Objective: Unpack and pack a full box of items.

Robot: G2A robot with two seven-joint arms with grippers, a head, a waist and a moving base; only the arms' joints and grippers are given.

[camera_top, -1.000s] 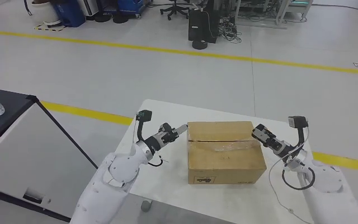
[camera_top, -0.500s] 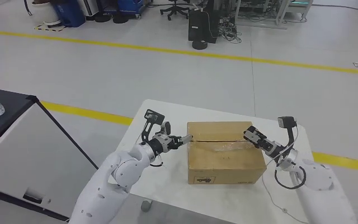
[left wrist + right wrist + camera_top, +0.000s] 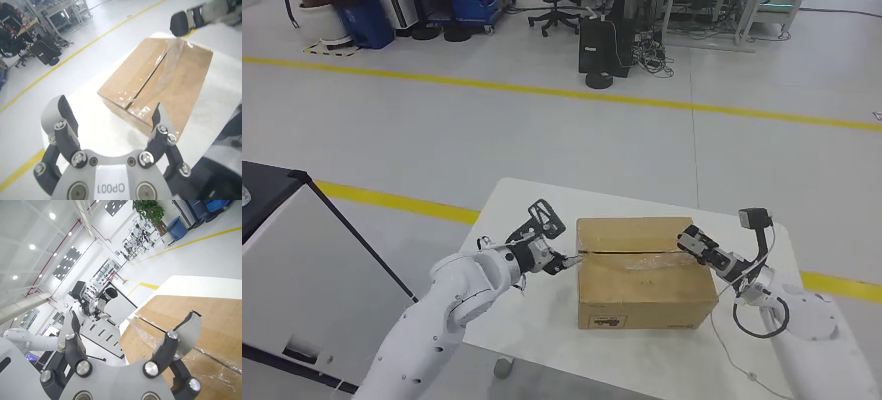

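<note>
A closed brown cardboard box point(image 3: 645, 270) stands on the white table point(image 3: 522, 200), its top seam covered with clear tape point(image 3: 171, 62). My left gripper point(image 3: 569, 261) hovers open beside the box's left end, nothing between its fingers point(image 3: 64, 111). In the left wrist view the box point(image 3: 160, 79) lies just beyond my left gripper point(image 3: 111, 115). My right gripper point(image 3: 683, 241) is open over the box's right top edge. In the right wrist view my right gripper point(image 3: 132, 321) straddles the taped box top point(image 3: 217, 317), and the left gripper point(image 3: 98, 311) shows farther off.
The table's left corner and front strip point(image 3: 542, 330) are bare. A dark-topped white cabinet point(image 3: 282, 270) stands off the table's left side. Yellow floor lines point(image 3: 392, 200) run past the table; office chairs and racks point(image 3: 592, 45) stand far behind.
My left wrist has rolled and the gripper has shifted slightly toward the box's left end. My right gripper moved in over the box's right top edge, then held still.
</note>
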